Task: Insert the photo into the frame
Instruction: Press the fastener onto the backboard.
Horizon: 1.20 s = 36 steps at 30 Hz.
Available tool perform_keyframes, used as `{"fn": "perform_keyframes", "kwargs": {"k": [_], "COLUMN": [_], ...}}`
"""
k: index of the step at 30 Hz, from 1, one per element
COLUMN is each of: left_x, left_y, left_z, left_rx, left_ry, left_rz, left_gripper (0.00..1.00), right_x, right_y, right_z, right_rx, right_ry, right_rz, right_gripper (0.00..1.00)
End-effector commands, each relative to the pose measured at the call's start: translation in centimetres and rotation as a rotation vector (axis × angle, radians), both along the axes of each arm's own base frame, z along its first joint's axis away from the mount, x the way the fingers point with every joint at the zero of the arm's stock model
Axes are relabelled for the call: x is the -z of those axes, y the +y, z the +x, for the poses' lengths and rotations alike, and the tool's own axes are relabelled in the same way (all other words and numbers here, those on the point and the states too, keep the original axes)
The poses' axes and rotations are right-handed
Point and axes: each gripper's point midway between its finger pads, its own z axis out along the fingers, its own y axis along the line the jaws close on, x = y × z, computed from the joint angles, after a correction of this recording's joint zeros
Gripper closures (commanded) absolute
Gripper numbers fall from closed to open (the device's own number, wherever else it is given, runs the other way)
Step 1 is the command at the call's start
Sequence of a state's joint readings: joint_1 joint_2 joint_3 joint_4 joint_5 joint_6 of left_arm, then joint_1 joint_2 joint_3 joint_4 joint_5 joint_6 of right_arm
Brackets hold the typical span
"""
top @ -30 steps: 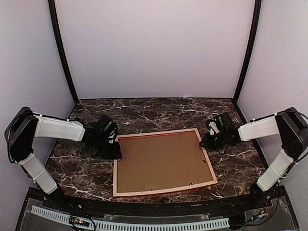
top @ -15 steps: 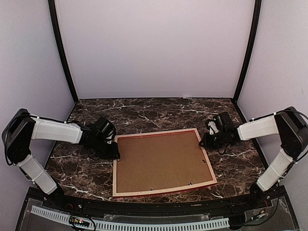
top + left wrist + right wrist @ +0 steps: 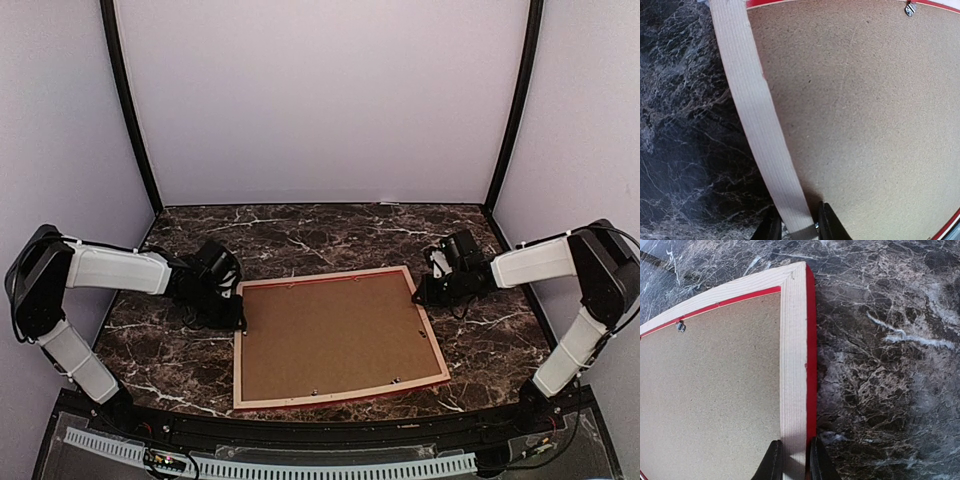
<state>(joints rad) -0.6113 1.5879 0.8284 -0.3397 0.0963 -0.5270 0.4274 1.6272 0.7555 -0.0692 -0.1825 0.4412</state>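
The frame [image 3: 239,350] lies face down on the marble table, pale wood up, red showing at its edges. A brown backing board [image 3: 335,335] fills it, and the photo is hidden. My left gripper [image 3: 240,315] straddles the left rail [image 3: 752,115]. Its fingers [image 3: 827,225] stand narrowly open around the wood, with a sliver of gap on the outer side. My right gripper [image 3: 422,292] is shut on the right rail [image 3: 792,355], one finger on the board side and one on the red outer edge.
Small metal clips [image 3: 910,8] [image 3: 680,326] sit along the frame's inner edge over the board [image 3: 710,400]. Dark marble table [image 3: 300,235] surrounds the frame. Black corner posts [image 3: 130,110] and pale walls close in the back and sides.
The left gripper's jaws have narrowed around the frame's left rail, and the left arm shifted slightly. The right gripper and the frame have hardly moved.
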Motion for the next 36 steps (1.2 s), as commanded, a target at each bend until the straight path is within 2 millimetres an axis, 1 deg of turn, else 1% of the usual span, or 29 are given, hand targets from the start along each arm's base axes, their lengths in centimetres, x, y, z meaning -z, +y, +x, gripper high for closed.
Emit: {"fn": "perform_keyframes", "kwargs": {"k": [1, 3, 5, 7, 9, 11, 13, 16, 20, 25, 26, 30, 34, 36], "left_x": [2.1, 2.0, 1.7, 1.3, 0.9, 0.6, 0.4, 0.1, -0.1, -0.2, -0.2, 0.1, 0.5, 0.6], "left_y": [0.0, -0.1, 0.0, 0.0, 0.0, 0.0, 0.0, 0.1, 0.2, 0.6, 0.7, 0.9, 1.3, 1.6], "left_z": [-3.4, -3.2, -2.9, -2.4, -1.9, -1.3, -0.8, -0.1, 0.5, 1.1, 1.1, 1.2, 1.2, 1.3], "left_rx": [0.136, 0.131, 0.119, 0.105, 0.088, 0.072, 0.059, 0.043, 0.022, -0.006, -0.012, -0.039, -0.066, -0.077], "left_ry": [0.143, 0.14, 0.129, 0.113, 0.095, 0.076, 0.06, 0.042, 0.026, 0.005, 0.002, -0.001, -0.011, -0.019], "left_rz": [0.019, 0.005, 0.004, 0.0, 0.0, -0.002, -0.004, -0.007, -0.01, -0.01, -0.011, -0.006, -0.004, 0.009], "left_gripper": [0.79, 0.78, 0.75, 0.68, 0.59, 0.55, 0.52, 0.51, 0.53, 0.61, 0.63, 0.7, 0.75, 0.78], "right_x": [3.8, 4.0, 4.0, 4.0, 3.9, 3.8, 3.7, 3.7, 3.7, 3.5, 3.4, 2.8, 1.9, 1.4], "right_y": [1.0, 0.9, 0.8, 0.9, 0.9, 0.9, 0.9, 0.8, 0.7, 0.6, 0.6, 0.5, 0.4, 0.3], "right_z": [-4.6, -4.8, -4.8, -4.8, -4.7, -4.7, -4.7, -4.8, -4.9, -4.9, -4.9, -4.6, -4.1, -3.9], "right_rx": [-0.072, -0.072, -0.072, -0.072, -0.072, -0.072, -0.074, -0.072, -0.07, -0.07, -0.07, -0.065, -0.061, -0.063], "right_ry": [0.203, 0.207, 0.207, 0.208, 0.202, 0.202, 0.2, 0.2, 0.2, 0.193, 0.19, 0.173, 0.149, 0.137], "right_rz": [-0.002, -0.003, -0.004, -0.003, -0.002, -0.003, -0.004, -0.006, -0.007, -0.011, -0.012, -0.017, -0.026, -0.031], "right_gripper": [1.0, 1.0, 1.0, 1.0, 1.0, 1.0, 1.0, 1.0, 1.0, 1.0, 0.98, 0.91, 0.75, 0.7]}}
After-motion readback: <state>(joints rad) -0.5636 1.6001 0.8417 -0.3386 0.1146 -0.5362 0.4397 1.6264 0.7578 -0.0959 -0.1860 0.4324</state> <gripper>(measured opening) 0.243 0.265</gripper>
